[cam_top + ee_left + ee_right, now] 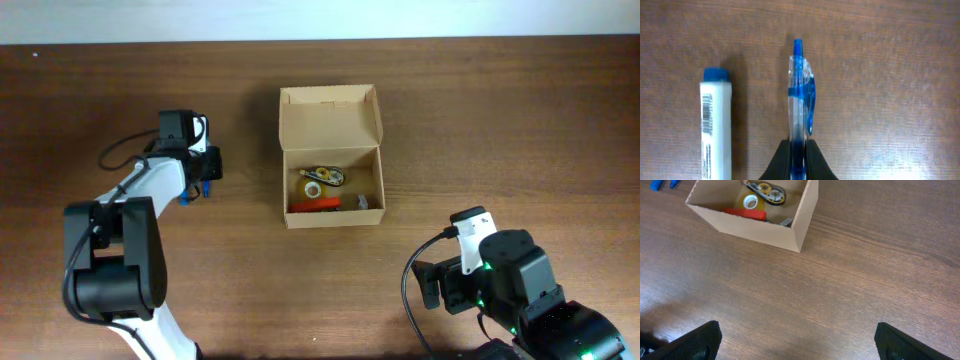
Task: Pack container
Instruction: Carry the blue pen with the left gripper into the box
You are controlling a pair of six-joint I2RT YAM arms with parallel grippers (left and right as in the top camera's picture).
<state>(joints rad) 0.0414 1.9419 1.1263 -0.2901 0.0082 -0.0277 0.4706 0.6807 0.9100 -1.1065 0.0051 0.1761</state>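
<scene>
Left gripper point(200, 183) is out on the left side of the table point(500, 120), well apart from the container point(330, 160). On the left wrist cam the claw point(798, 152) is pinched on the blue pen point(801, 95): both fingers point(782, 162) are pressed against the clear barrel at its near end. The clip and blue tip point away from the cam. I can't tell whether the pen is lifted or resting on the wood.

A white marker point(715, 130) with a blue cap lies just left of the pen, parallel to it and not touching. It has a barcode on the barrel.

Container sits mid-table, a tan cardboard box with its flap lid open and folded back to the far side. I can see these inside:
- a yellow tape roll point(310, 187)
- a dark tape dispenser point(329, 176) just beside the roll
- a red item point(314, 205) along the near wall
- something small at the near right corner, too small to identify

Right gripper point(796, 330) is at the near right of the table, jaws spread wide with nothing between them, only bare wood. Its fingers point(695, 340) sit at the bottom corners of the right wrist view. The container point(755, 227) is ahead of it in that view, and two blue tips point(657, 185) show at the top left corner.
</scene>
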